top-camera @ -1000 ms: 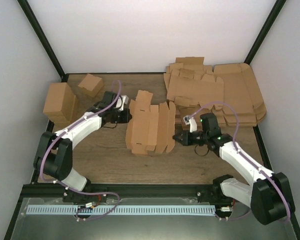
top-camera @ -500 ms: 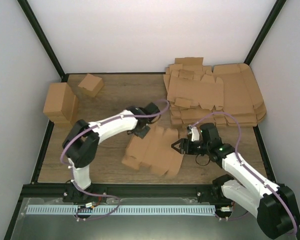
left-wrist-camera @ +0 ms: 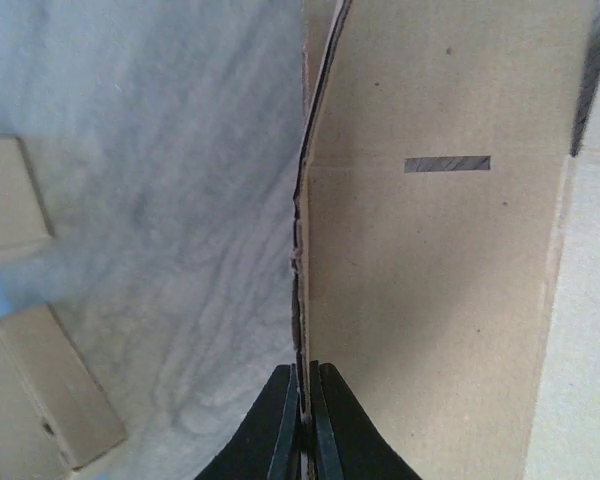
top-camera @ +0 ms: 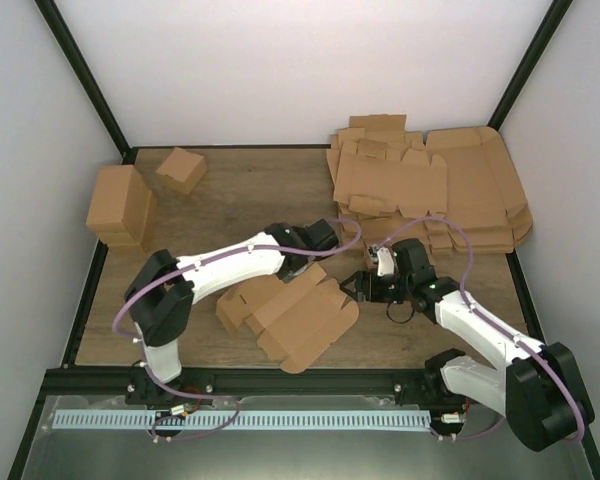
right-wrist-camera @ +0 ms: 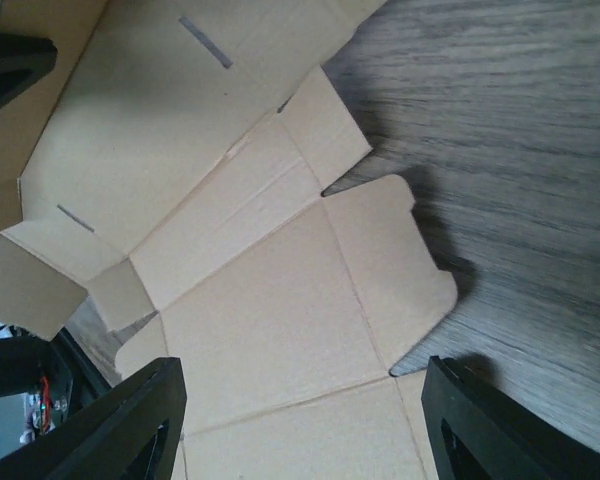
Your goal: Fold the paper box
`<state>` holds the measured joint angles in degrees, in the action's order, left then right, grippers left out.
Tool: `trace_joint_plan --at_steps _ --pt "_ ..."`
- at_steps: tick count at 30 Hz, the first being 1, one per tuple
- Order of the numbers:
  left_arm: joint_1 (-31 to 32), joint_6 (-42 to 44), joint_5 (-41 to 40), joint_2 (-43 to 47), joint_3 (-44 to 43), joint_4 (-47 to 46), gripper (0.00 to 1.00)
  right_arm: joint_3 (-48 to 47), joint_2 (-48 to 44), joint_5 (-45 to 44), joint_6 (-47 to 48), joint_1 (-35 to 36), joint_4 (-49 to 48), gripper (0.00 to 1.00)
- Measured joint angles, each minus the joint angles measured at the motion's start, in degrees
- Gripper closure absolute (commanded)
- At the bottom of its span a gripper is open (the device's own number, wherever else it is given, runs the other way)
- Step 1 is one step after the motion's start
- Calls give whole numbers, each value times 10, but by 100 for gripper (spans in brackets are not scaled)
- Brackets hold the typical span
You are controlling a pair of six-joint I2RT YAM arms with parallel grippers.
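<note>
The paper box (top-camera: pixel 292 315) lies as an unfolded brown die-cut sheet with flaps and slots, front of centre on the table. My left gripper (top-camera: pixel 306 262) reaches across to its far edge and is shut on that edge. The left wrist view shows the thin cardboard edge pinched between the black fingertips (left-wrist-camera: pixel 304 378), with a slotted panel of the paper box (left-wrist-camera: pixel 430 280) to the right. My right gripper (top-camera: pixel 356 288) is open at the sheet's right side. In the right wrist view my right gripper (right-wrist-camera: pixel 305 420) hovers over the creased paper box (right-wrist-camera: pixel 270 300), its fingers (right-wrist-camera: pixel 130 420) wide apart, holding nothing.
A stack of wide flat cardboard sheets (top-camera: pixel 430 190) fills the back right corner. A tall folded brown box (top-camera: pixel 120 205) and a small cube-like box (top-camera: pixel 181 168) stand at the back left. Bare wood table (top-camera: pixel 250 190) shows between them.
My left arm swung right and forward, dragging the box along. The box went from a ridged, half-raised shape to a flatter sheet nearer the front. My right gripper opened and let go.
</note>
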<state>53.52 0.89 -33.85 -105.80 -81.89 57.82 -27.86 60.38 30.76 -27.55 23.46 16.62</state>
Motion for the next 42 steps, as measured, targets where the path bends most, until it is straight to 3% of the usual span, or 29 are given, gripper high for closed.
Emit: trace_joint_plan --at_steps 10,18,25,29,36,42 --pt "84 69 -109 68 45 -78 93 41 -6 66 4 1 -154 35" --pt "123 111 -177 106 115 -148 93 31 11 47 -117 2 -215 41" --pt "144 135 -221 110 138 -193 93 -8 -14 -15 -168 3 -187 47" --pt "155 143 -237 110 148 -210 93 -61 8 -25 -235 2 -162 44" --pt "159 143 -244 110 155 -225 95 -58 5 -23 -410 2 -175 39" --pt "169 144 -245 110 155 -231 95 -85 61 -5 -487 14 -175 36"
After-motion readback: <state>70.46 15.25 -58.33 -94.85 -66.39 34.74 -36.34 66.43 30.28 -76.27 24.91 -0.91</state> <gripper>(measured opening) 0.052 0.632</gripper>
